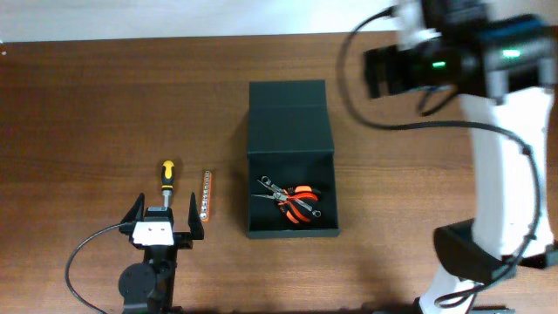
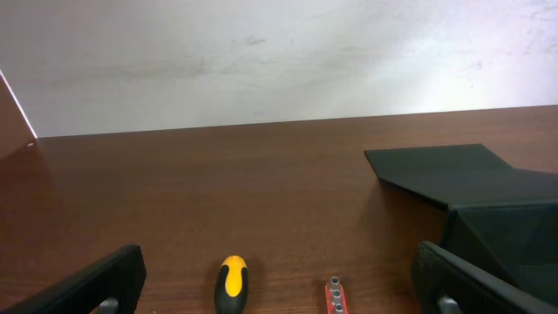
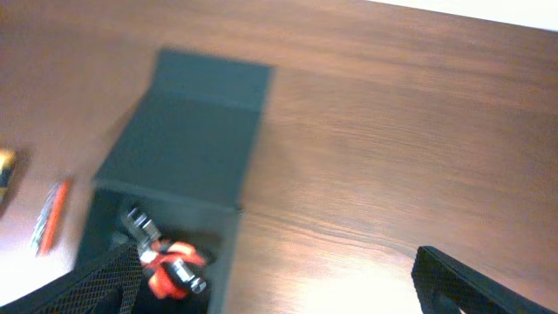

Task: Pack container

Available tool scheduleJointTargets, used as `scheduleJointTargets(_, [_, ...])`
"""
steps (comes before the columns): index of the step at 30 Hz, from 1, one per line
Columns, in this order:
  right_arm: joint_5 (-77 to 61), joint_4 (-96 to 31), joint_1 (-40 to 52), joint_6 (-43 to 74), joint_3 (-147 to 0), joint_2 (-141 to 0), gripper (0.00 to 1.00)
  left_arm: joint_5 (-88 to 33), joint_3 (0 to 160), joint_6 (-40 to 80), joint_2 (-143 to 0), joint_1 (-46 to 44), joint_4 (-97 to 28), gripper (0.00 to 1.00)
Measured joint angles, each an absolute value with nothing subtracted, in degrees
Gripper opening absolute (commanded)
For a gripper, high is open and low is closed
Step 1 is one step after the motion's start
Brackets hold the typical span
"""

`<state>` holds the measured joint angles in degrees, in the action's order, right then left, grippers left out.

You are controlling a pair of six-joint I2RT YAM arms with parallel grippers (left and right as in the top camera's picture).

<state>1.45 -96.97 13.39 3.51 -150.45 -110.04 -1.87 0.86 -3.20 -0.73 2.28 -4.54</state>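
The container (image 1: pixel 293 232) is a dark green-black square box at the table's middle, with its flap lid (image 1: pixel 288 118) open and lying back. Orange-handled pliers (image 1: pixel 296 202) lie inside. A yellow-and-black screwdriver (image 1: pixel 166 177) and a red bit holder (image 1: pixel 206 194) lie left of the box. My left gripper (image 1: pixel 166 215) is open and low at the screwdriver's near end; the handle (image 2: pixel 232 283) and the bit holder (image 2: pixel 336 296) lie outside its fingers (image 2: pixel 279 295). My right gripper (image 3: pixel 275 296) is open and empty, above the table right of the box (image 3: pixel 228 262), and looks blurred.
The right arm's white base and links (image 1: pixel 506 174) stand at the right side of the table. A black cable (image 1: pixel 87 253) loops beside the left arm. A pale wall lies beyond the table's far edge (image 2: pixel 261 122).
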Motion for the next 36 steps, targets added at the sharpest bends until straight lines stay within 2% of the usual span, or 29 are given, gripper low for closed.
scheduleJointTargets(6, [2.0, -96.9, 1.08, 4.34, -146.08, -103.09, 0.99, -1.87, 0.86, -3.2, -0.73, 2.28, -4.54, 0.99])
scheduleJointTargets(13, [3.79, -96.86, -12.78, 4.54, -122.21, -86.26, 0.99, -1.87, 0.86, -3.2, -0.73, 2.28, -4.54, 0.99])
scheduleJointTargets(16, [2.87, -93.12, -16.75, 4.54, -113.49, -82.98, 0.99, -1.87, 0.86, -3.2, -0.73, 2.28, -4.54, 0.99])
scheduleJointTargets(25, [-3.09, -67.66, -18.41, -1.37, -86.78, -84.27, 0.99, -1.87, 0.86, -3.2, -0.73, 2.28, -4.32, 0.99])
scheduleJointTargets(33, [-4.05, -63.55, -18.41, -2.37, -76.66, -85.45, 0.99, -2.2, 0.86, -3.2, -0.73, 2.28, -4.49, 0.99])
scheduleJointTargets(36, [-4.19, -63.51, -18.41, -2.57, -75.94, -85.45, 0.99, -5.89, 0.86, -2.2, -0.73, 2.28, -4.08, 0.99])
